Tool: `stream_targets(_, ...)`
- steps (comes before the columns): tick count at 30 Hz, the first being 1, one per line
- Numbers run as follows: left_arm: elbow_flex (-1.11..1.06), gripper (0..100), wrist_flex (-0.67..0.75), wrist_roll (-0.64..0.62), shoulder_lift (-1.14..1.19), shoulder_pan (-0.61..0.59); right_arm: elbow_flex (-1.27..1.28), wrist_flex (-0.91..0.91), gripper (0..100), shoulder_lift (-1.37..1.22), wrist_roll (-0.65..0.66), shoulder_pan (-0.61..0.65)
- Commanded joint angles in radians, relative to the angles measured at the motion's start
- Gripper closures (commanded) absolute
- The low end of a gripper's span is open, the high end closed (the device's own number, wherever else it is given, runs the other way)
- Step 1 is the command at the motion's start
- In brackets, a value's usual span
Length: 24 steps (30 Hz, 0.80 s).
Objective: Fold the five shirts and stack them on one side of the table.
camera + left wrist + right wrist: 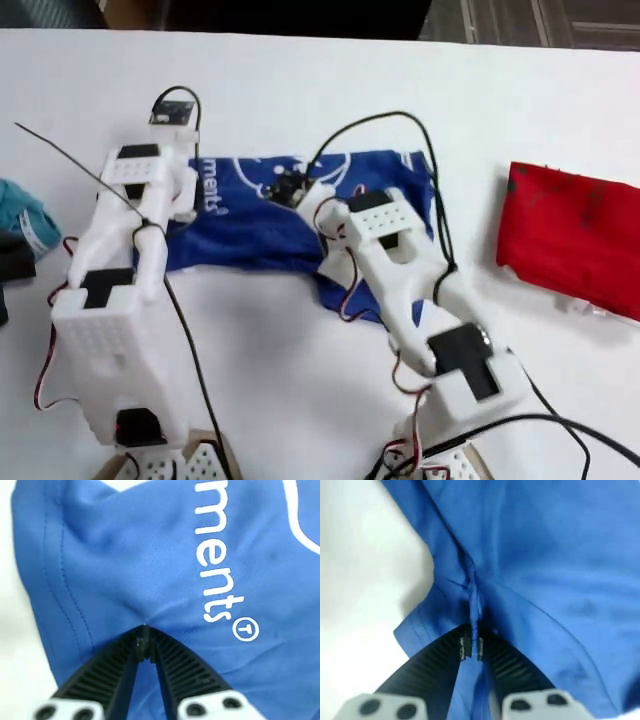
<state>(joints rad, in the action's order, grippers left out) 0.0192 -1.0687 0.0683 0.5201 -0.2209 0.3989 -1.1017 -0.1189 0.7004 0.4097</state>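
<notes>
A blue shirt (250,215) with white print lies spread across the middle of the white table (300,90). My left gripper (145,647) is shut on a pinched ridge of the blue shirt (165,555) near its left end, beside the white lettering. My right gripper (471,649) is shut on a raised fold of the blue shirt (545,555) close to a hemmed edge. In the high view the left arm (135,210) covers the shirt's left end and the right arm (390,250) crosses its right part. A folded red shirt (575,235) lies at the right side.
A teal garment (25,215) sits at the left edge with a dark item beside it. Black and red cables trail from both arms over the table. Bare white table stretches along the far side and between the arm bases.
</notes>
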Motion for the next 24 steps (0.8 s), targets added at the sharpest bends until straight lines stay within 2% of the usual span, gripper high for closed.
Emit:
stream_targets(1,-0.001,97,0.02,-0.003,-0.011,-0.043,-0.015,-0.065,97.8,0.143,0.006,-0.008)
stream_targets(9,-0.001,97,0.02,-0.003,-0.011,-0.043,-0.011,-0.199,97.8,0.262,0.006,0.016)
stream_targets(18,0.001,97,0.02,-0.003,-0.011,-0.043,0.014,-0.229,97.8,0.259,0.003,0.196)
stream_targets(24,-0.001,97,0.02,-0.003,-0.011,-0.043,0.046,-0.223,95.9,0.26,-0.002,0.16)
